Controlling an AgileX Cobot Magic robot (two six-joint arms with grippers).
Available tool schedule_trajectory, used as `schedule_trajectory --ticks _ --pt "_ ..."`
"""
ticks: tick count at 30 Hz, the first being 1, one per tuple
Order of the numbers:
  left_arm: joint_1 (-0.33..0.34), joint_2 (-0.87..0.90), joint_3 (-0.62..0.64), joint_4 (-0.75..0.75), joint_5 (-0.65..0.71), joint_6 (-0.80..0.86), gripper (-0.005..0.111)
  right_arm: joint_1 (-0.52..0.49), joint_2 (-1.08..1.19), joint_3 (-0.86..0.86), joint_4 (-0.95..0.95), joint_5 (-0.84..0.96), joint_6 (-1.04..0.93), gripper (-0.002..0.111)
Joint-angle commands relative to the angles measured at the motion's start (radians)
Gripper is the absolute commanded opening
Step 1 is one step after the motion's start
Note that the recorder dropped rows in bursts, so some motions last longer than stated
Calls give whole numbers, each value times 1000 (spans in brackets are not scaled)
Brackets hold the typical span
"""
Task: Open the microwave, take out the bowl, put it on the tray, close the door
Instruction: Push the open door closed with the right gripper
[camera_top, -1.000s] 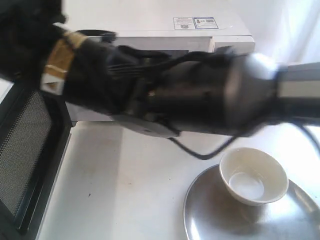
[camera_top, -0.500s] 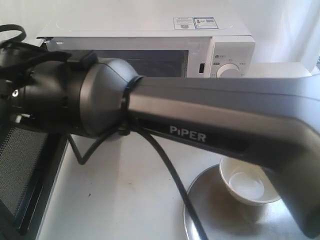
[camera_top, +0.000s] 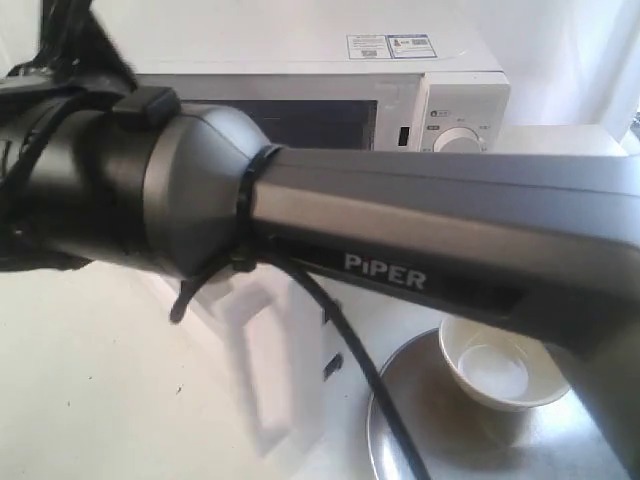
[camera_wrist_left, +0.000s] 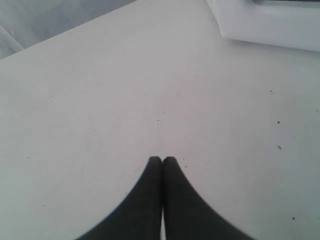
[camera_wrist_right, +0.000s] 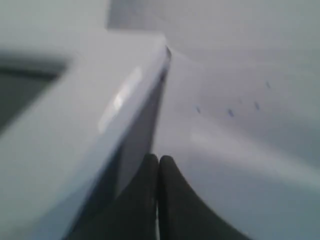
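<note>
The white microwave (camera_top: 455, 95) stands at the back. Its door (camera_top: 280, 385) is a blurred white panel partway through its swing, handle side facing the camera. The cream bowl (camera_top: 497, 365) sits in the steel tray (camera_top: 440, 435) at the front right. My right arm reaches across from right to left, and its gripper end is hidden in the exterior view. In the right wrist view the right gripper (camera_wrist_right: 159, 159) is shut, empty, its tips against the door's white edge (camera_wrist_right: 120, 105). The left gripper (camera_wrist_left: 162, 160) is shut and empty above the bare table, with a microwave corner (camera_wrist_left: 270, 25) beyond it.
The dark arm body (camera_top: 400, 240) with its cable (camera_top: 350, 350) blocks most of the exterior view, including much of the microwave front. White tabletop (camera_top: 90, 380) lies at the front left. A white block (camera_top: 560, 138) stands to the microwave's right.
The door was wide open at the far left, dark inner face showing; it has swung toward the microwave, showing its white face. The right arm has swept toward the microwave with it.
</note>
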Motion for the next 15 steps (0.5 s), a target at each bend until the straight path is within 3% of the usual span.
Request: schedule_trajectory --ticks 1,4,8,12,15 --pt "0 -2 -2 -2 0 -3 0 -88 -14 -1 -163 207 286 0" --pt "0 -2 -2 -2 0 -3 0 -142 -14 2 -123 243 419 0" --pt "0 -2 -2 -2 0 -3 0 -203 -14 40 -92 228 453 0" --pt "0 -2 -2 -2 0 -3 0 -253 -8 109 -151 139 480 0" --pt "0 -2 -2 -2 0 -3 0 -299 7 151 -242 139 605 0"
